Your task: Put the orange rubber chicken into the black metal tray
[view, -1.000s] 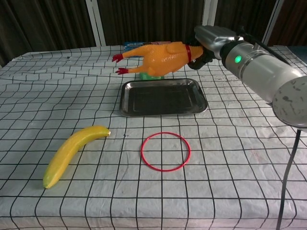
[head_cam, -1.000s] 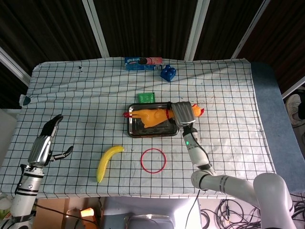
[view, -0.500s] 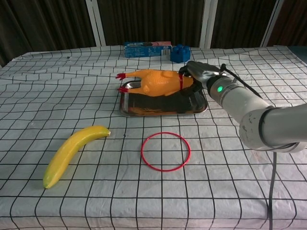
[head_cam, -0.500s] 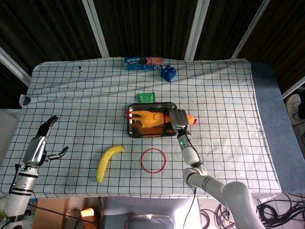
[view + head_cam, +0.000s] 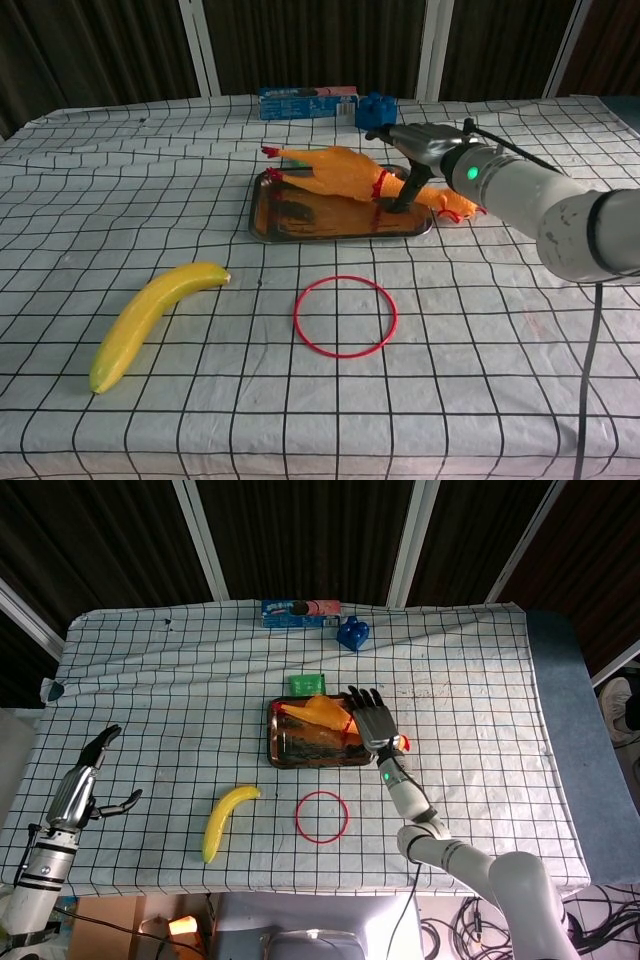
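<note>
Right hand [image 5: 372, 720] has spread open, seemingly releasing the chicken [image 5: 345, 173] into the tray [image 5: 330, 226].

Right robot hand [image 5: 372, 720] perhaps hides the chicken's [image 5: 322, 712] neck.

No text can be read; the blue box [image 5: 301, 612] at upper centre carries print too small to make out
</note>
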Available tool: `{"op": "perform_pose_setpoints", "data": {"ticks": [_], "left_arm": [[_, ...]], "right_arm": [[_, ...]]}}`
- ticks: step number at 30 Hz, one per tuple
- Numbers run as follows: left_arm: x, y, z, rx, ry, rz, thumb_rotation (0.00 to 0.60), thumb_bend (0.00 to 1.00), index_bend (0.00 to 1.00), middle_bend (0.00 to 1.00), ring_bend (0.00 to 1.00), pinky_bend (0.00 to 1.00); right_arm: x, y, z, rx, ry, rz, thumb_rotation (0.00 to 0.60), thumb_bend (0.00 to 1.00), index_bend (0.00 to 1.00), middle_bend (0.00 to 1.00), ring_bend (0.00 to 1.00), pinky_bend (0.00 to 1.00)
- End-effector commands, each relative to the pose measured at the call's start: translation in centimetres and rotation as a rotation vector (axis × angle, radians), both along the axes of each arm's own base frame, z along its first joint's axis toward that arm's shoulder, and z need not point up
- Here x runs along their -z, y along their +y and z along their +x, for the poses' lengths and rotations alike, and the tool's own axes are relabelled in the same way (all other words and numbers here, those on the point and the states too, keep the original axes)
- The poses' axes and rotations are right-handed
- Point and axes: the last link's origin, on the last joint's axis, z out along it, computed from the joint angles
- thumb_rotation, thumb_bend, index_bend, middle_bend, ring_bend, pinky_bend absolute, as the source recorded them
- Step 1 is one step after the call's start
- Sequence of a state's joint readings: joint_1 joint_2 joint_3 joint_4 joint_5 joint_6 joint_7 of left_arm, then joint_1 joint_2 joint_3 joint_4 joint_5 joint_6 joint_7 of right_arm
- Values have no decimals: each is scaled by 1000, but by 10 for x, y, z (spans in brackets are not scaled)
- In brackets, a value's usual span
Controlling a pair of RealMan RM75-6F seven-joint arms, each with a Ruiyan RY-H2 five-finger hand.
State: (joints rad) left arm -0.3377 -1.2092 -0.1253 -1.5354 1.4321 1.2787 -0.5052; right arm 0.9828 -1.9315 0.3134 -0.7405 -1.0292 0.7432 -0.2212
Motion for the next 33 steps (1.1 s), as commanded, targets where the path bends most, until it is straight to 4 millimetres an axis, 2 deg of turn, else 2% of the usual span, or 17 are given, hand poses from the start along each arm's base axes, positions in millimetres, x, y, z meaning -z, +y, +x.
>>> {"op": "perform_pose_setpoints", "data": {"ticks": [1,4,7,9,11,14,17,21,24,27,33], "left_arm": [[-2,-3,0,2,4,4,600,272,0,0,0,0],[-8,-9,-1,16,36,27,600,279,0,0,0,0],[-15,-22,-8,21,136,38,600,290,0,0,0,0],[-22,-35,-15,11,233,41,600,296,0,0,0,0],[-28,-49,-22,-9,318,49,600,295,0,0,0,0],[-32,-75,-34,-101,423,91,600,306,0,0,0,0],[-28,-104,-42,-183,542,117,600,321,0,0,0,0],[-19,-123,-49,-212,621,155,600,323,0,0,0,0],[-14,-128,-53,-198,601,178,600,324,0,0,0,0],[-12,-129,-55,-172,609,165,600,325,0,0,0,0],[-12,-130,-50,-105,602,154,600,325,0,0,0,0]], "right_arm": [[-16,5,-4,-28,38,13,600,85,0,0,0,0],[-36,16,-4,-62,11,19,600,82,0,0,0,0],[-69,39,-10,-107,-15,10,600,74,0,0,0,0],[-99,63,-20,-131,-27,-21,600,74,0,0,0,0],[-127,87,-37,-123,-2,-50,600,75,0,0,0,0],[-173,133,-72,-67,65,-122,600,75,0,0,0,0],[-211,188,-122,45,190,-203,600,76,0,0,0,0],[-232,249,-165,146,264,-279,600,76,0,0,0,0],[-240,276,-180,162,183,-336,600,76,0,0,0,0],[-245,281,-191,161,182,-375,600,78,0,0,0,0],[-248,277,-192,165,150,-370,600,78,0,0,0,0]]}}
